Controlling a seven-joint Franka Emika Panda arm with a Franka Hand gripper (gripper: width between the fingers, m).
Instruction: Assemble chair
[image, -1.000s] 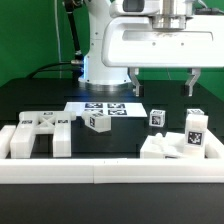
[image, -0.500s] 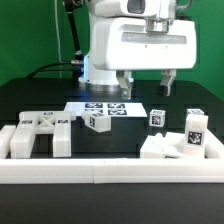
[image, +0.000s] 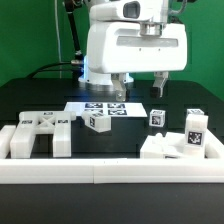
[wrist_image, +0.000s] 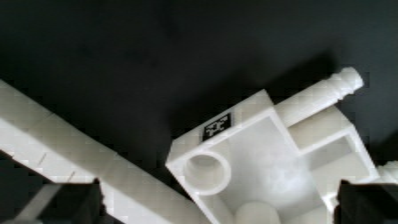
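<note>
the chair (image: 40, 137) lies in loose white pieces along the front of the black worktop (image: 28, 100), just behind a white rail (image: 110, 175). the marker board (image: 105, 108) lies behind them. my tool (image: 139, 91) hangs above, jaws wide apart, gripping nothing. a green wall (image: 30, 40) stands behind.

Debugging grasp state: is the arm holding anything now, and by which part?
Nothing held. The jaws stand wide open and empty above the table, clear of the white chair pieces.
</note>
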